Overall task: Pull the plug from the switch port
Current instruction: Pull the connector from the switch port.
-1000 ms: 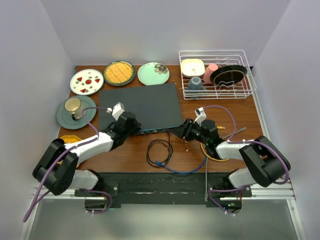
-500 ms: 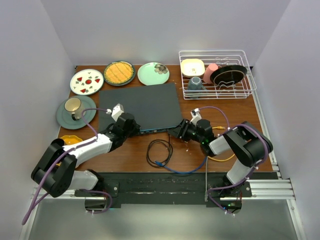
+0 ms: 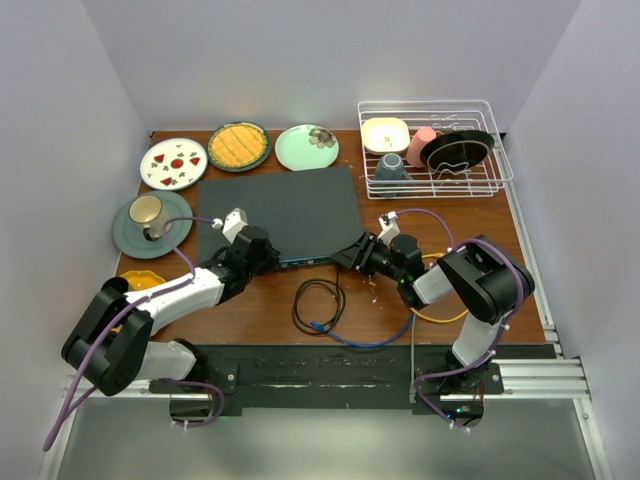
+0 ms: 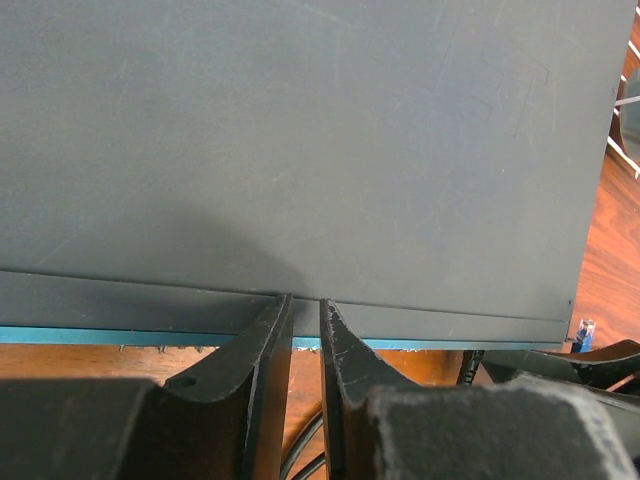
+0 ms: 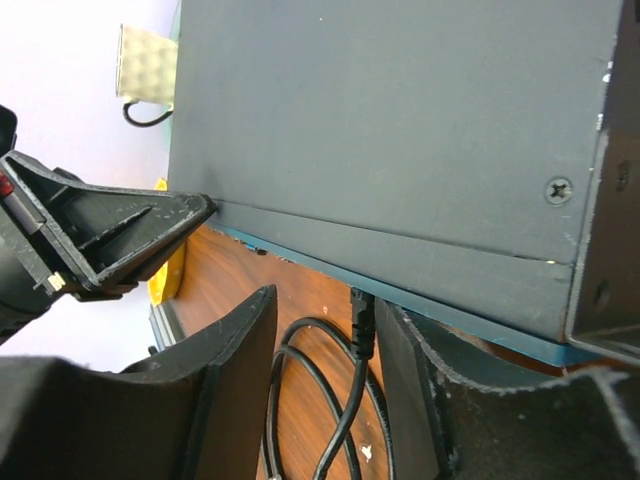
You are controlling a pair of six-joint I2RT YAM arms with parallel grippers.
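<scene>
"What moved in that last second?"

"Mostly the right arm. Its elbow swung in toward the middle of the brown wooden table [image 3: 250, 312], and the black two-finger right claw [image 3: 355, 257] slid left along the front of the box. The black left claw [image 4: 305, 298] hardly travelled. Its fingers just drew closer together."

"And where was the switch?"

"The large flat dark-grey rectangular switch [image 3: 280, 210] lay flat in the middle of the table. Its thin blue front edge [image 4: 100, 337] faced the arms at six o'clock. A white wire dish rack [image 3: 500, 170] stood beyond it at one o'clock."

"Was the plug out?"

"No. The small black plug [image 5: 361, 318] was seated in that blue edge, near the five o'clock corner of the box. Its thin black cable [image 3: 296, 306] ran down into a loose coil on the wood at six o'clock."

"What was the right claw doing?"

"It stood about half open with one finger on each side of the plug. I saw a clear gap on one side. The other finger was so near the plug that I couldn't tell whether it touched."

"And the left claw?"

"It was at about seven o'clock on the box and nearly closed, with only a slit between its fingers. The tips were up against the front lip, and I saw nothing in the slit."
</scene>
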